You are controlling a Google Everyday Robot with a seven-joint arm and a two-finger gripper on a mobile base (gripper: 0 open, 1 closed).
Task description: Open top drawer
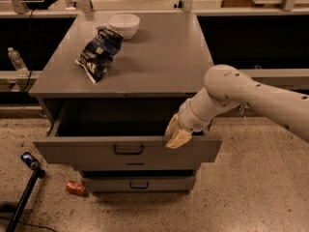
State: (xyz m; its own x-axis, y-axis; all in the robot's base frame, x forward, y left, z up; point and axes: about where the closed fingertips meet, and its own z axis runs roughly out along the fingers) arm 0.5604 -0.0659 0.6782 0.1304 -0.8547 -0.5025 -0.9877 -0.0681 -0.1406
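Wide grey metal top drawer (82,152) stands pulled well out below the grey counter (159,57), beige tool (177,135) at the right part of its front's upper edge; tool's grip state cannot be told.

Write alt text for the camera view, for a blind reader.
The grey cabinet's top drawer stands open, with the robot's tool at its front's upper edge, right of the dark handle. A crumpled snack bag and a white bowl sit on the cabinet top.
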